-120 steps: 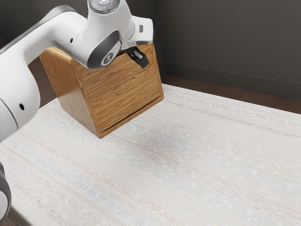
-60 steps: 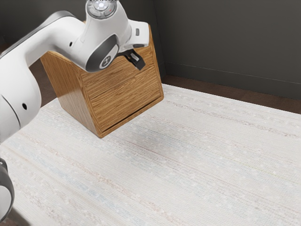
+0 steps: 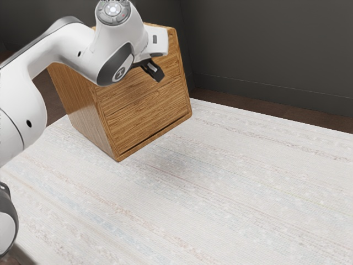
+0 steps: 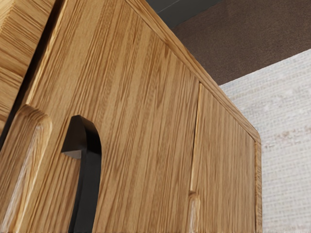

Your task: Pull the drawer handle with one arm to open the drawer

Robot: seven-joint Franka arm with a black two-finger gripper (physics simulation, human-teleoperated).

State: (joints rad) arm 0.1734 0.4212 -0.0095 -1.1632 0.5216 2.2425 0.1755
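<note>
The black gripper (image 3: 152,69) is right up against the top part of the front of the wooden box (image 3: 83,105). I cannot tell if the hand is spread or pressed together. Very close to the hand, a rounded recess is cut into the drawer front (image 4: 146,126). A black curved piece (image 4: 85,179) sits just beside it. A smaller recess is further along the front. The box sits on a pale woven table (image 3: 231,187). Far from the hand are a brown floor (image 3: 276,107) and a dark wall (image 3: 265,38).
</note>
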